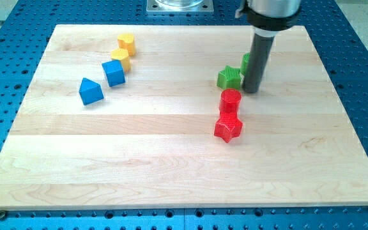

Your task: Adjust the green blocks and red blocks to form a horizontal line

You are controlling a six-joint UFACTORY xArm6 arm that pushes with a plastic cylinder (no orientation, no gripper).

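My tip stands on the table in the upper right part of the view, at the end of a straight dark rod that bears no gripper, so it holds nothing. It sits just right of the green star, touching it or nearly so; which of the two cannot be told. A second green block shows only as a sliver behind the rod, at the rod's left edge; its shape is hidden.

Just below and left of the tip lies the red cylinder, close under the green star. Below that, touching or almost touching it, lies the red star. These two reds form a short column running toward the view's bottom, and the greens sit at its upper end, so the four together run top to bottom rather than across.

Well apart, at the view's upper left, four other blocks form a slanting row: a yellow block at the top, a second yellow block just below it, then a blue cube, then a blue block with a peaked top.

Bare wood spreads between the two groups, across the whole lower half, and to the right of the tip as far as the table's right edge.
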